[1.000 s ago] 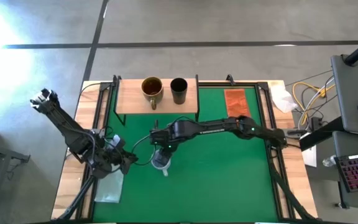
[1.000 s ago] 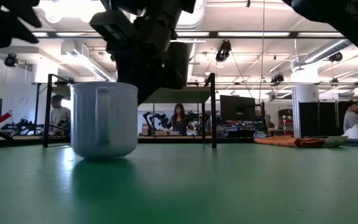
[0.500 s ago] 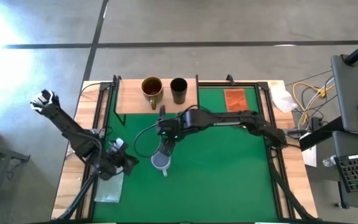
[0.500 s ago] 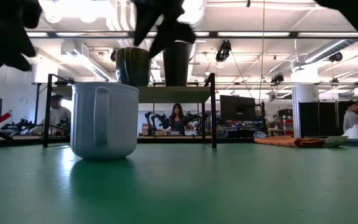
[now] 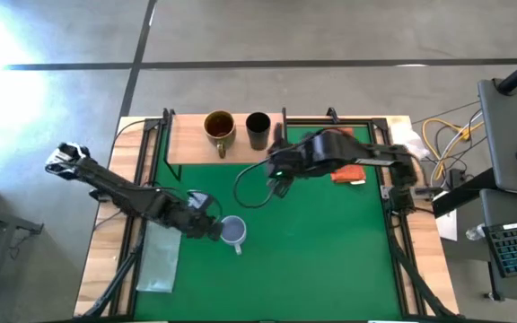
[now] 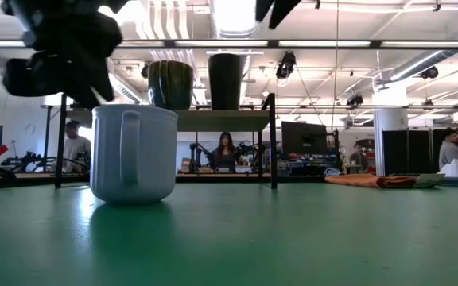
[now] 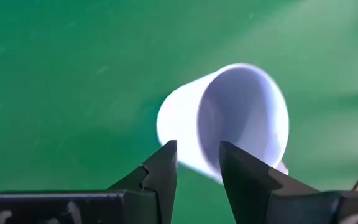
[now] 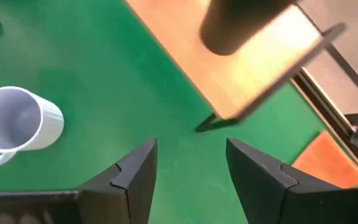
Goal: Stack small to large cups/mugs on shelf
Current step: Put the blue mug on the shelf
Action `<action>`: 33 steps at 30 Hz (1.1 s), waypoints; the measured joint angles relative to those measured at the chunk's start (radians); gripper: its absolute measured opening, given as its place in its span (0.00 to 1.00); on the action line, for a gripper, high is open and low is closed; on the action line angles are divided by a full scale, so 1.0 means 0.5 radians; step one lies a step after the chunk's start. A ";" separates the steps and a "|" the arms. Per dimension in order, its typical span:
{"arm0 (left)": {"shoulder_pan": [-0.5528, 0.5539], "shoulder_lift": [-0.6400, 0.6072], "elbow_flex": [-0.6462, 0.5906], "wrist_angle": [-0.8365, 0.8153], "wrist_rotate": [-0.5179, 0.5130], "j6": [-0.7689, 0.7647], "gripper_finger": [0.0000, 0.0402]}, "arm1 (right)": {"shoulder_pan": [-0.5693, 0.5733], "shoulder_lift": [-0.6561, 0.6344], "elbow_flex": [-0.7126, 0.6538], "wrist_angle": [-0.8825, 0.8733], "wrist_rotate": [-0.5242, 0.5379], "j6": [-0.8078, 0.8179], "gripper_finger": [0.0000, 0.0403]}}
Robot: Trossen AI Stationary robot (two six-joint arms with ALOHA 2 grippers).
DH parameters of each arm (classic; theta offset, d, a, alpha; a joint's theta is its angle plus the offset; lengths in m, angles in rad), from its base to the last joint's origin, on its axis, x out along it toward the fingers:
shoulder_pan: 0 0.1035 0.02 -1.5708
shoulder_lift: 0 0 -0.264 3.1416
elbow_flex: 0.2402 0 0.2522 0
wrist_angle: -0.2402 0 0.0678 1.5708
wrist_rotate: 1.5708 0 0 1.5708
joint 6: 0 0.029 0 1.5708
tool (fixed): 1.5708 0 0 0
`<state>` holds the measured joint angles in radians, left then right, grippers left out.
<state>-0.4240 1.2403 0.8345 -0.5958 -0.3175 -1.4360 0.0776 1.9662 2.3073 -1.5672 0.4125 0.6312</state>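
High view: the left tool [image 5: 212, 230], fingers parted and empty, sits just beside the blue-grey mug [image 5: 232, 232] on the worktop [image 5: 330, 260], nearer than the released right tool [image 5: 276, 179]

Harsh glare whitens the grey concrete floor [image 5: 7, 54] at one corner; bright ceiling strip lights [image 6: 237, 12] blaze overhead, and the raised right arm [image 5: 348, 157] smears with blur.

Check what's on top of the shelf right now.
On the shelf: the brown-mustard mug and the black cup, side by side. The pale blue-grey mug sits on the mat. Cup interiors are discernible.
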 joint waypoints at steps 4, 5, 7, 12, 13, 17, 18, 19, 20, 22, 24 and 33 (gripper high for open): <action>0.087 0.140 0.119 -0.042 0.068 0.121 0.26 | -0.003 -0.211 -0.218 -0.008 0.051 0.071 0.46; 0.103 0.161 0.135 -0.049 0.073 0.127 0.26 | -0.003 -0.262 -0.293 -0.010 0.075 0.101 0.46; 0.119 0.190 0.142 -0.081 0.082 0.128 0.26 | -0.003 -0.372 -0.468 -0.007 0.110 0.167 0.46; 0.156 0.260 0.119 -0.101 0.181 0.124 0.26 | 0.004 -0.652 -0.907 0.036 0.136 0.389 0.46; 0.157 0.278 0.118 -0.100 0.198 0.124 0.26 | 0.012 -0.705 -0.993 0.067 0.141 0.435 0.46; 0.180 0.346 0.120 -0.081 0.212 0.153 0.26 | 0.052 -0.888 -1.310 0.198 0.141 0.623 0.46; 0.189 0.362 0.125 -0.075 0.225 0.162 0.26 | 0.057 -0.925 -1.380 0.221 0.141 0.667 0.46; 0.201 0.373 0.127 -0.068 0.248 0.167 0.26 | 0.064 -0.965 -1.443 0.241 0.140 0.708 0.46; 0.212 0.383 0.129 -0.067 0.271 0.178 0.26 | 0.070 -0.998 -1.503 0.263 0.142 0.748 0.46; 0.235 0.395 0.137 -0.064 0.299 0.223 0.24 | 0.076 -1.056 -1.617 0.297 0.141 0.816 0.46; 0.255 0.396 0.141 -0.061 0.301 0.276 0.18 | 0.080 -1.102 -1.710 0.318 0.140 0.874 0.46; 0.444 0.345 0.196 -0.187 0.321 0.540 0.01 | 0.081 -1.223 -1.941 0.376 0.137 0.991 0.46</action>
<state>-0.2020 1.4127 0.9324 -0.6895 -0.1568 -1.1662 0.1181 1.3546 1.3369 -1.3794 0.4810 1.1267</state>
